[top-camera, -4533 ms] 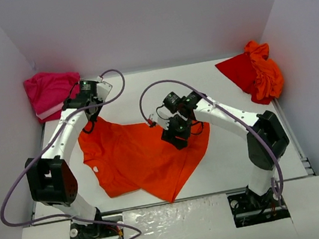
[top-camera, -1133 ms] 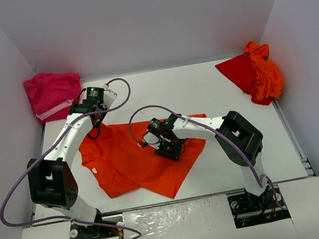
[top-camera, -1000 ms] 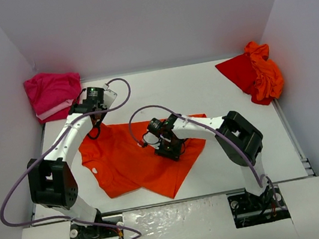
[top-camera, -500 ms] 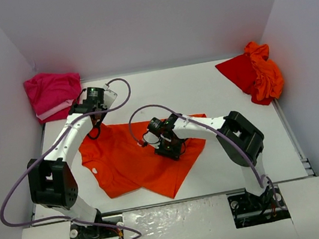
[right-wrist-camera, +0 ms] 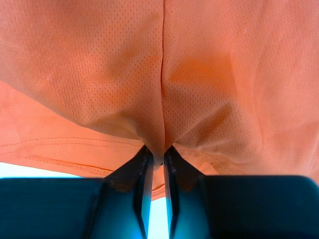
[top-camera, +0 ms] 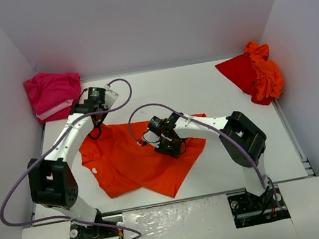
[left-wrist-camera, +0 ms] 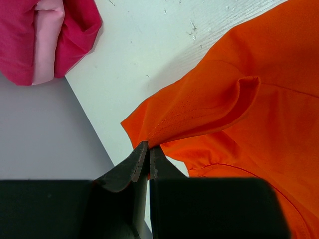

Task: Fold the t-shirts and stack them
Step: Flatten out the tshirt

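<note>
Fold under way: orange t-shirt (top-camera: 132, 160) lies spread on the table (top-camera: 215, 86) between the arms.
Since 4.5 s ago the right gripper (right-wrist-camera: 155, 158), clamped on a pinch of the shirt's right side, has moved slightly inward. It has hardly moved in the last second. The left gripper (left-wrist-camera: 145, 155) is pinched tight on the far-left corner, near the pink stack (top-camera: 52, 93). Judgement: cloth pinched, fold still to be made, lift next; red pile (top-camera: 255, 74) untouched.

The left arm (top-camera: 68, 140) stretches toward the far-left corner and the right arm (top-camera: 204, 126) folds toward mid-desk. The left gripper (left-wrist-camera: 145, 149) and right gripper (right-wrist-camera: 155, 154) both pinch the shirt (top-camera: 126, 161).
</note>
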Robot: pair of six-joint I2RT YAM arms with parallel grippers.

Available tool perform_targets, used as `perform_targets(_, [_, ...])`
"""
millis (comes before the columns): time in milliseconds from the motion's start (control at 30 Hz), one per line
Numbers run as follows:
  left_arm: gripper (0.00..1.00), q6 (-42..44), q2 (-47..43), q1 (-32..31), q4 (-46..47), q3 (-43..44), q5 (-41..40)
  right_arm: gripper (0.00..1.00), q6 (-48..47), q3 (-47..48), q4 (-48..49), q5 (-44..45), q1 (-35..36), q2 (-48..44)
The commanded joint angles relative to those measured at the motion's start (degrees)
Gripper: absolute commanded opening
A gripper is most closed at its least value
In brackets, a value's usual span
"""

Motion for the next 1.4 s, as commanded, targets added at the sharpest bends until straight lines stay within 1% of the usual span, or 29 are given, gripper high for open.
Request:
perform_targets(0, [0.00,0.77,-2.75,-0.42,0.63,2.53,-1.62,0.10,-0.52,1.04,-1.50,0.73,-0.53,-4.00])
perform_targets(67, [0.00,0.86,-2.75,-0.42,0.41,2.63,-1.63,0.08,-0.48,1.10,-1.62,1.03,-0.58,-4.65])
perform_targets(133, [0.00,0.93,-2.75,-0.42,0.34,2.76,-1.76,0.02,-0.79,1.23,-1.62,1.35,-0.71,-5.60])
perform_targets(167, [0.00,0.99,-2.75,-0.42,0.26,2.81,-1.82,0.00,-0.96,1.33,-1.69,1.73,-0.81,-6.18])
perform_targets(300, [0.00,1.38,-3.01,-0.42,0.06,3.14,-2.41,0.00,-2.27,2.05,-1.97,5.20,-1.36,-9.09])
perform_targets(433, [0.00,1.21,-3.59,-0.42,-0.03,3.92,-2.94,0.00,-4.74,6.17,-2.37,8.75,-2.76,-12.75])
perform_targets(567, [0.00,1.08,-4.07,-0.42,-0.55,4.33,-2.94,0.00,-5.23,9.43,-2.54,5.82,-4.82,-14.81])
perform_targets(667, [0.00,0.97,-4.33,-0.42,-0.46,3.88,-2.94,0.00,-4.80,8.68,-2.26,4.74,-4.82,-14.23])
perform_targets(767, [0.00,0.94,-4.37,-0.49,-0.38,3.60,-2.71,0.00,-3.67,5.67,-1.62,-0.56,-5.19,-12.74])
perform_targets(833, [0.00,1.00,-4.16,-0.60,-0.50,3.64,-2.82,0.00,-3.55,4.38,-1.46,4.69,-3.53,-10.46])
perform_targets(867, [0.00,0.96,-4.18,-0.60,-0.32,3.49,-2.73,0.00,-3.37,4.11,-1.09,4.41,-3.82,-9.84])
perform_targets(967, [0.00,1.11,-4.09,-0.68,-0.03,2.91,-2.74,0.01,-2.45,3.31,-0.08,-0.17,-4.44,-8.68])
perform_targets(1067, [0.00,1.45,-4.12,-0.69,0.09,2.35,-2.94,0.02,-2.29,3.64,-0.04,-1.12,-4.02,-7.83])
perform_targets(1100, [0.00,1.61,-4.21,-0.69,0.10,2.22,-2.94,0.04,-2.13,3.64,-0.09,-1.62,-3.95,-7.64])
perform_targets(1133, [0.00,1.69,-4.25,-0.69,0.10,2.14,-2.94,0.08,-2.01,3.68,-0.63,-2.75,-3.94,-7.40])
perform_targets(1200, [0.00,1.65,-4.21,-0.69,0.35,1.89,-2.81,0.21,-2.14,3.74,-1.23,-3.55,-3.55,-6.96])
perform_targets(1233, [0.00,1.63,-4.16,-0.69,0.56,1.65,-2.74,0.24,-1.93,3.62,-1.11,-2.86,-3.31,-6.81])
perform_targets(1367, [0.00,1.41,-3.63,-0.69,0.91,1.15,-2.44,0.27,-1.90,3.52,-0.77,-0.72,-3.41,-6.14])
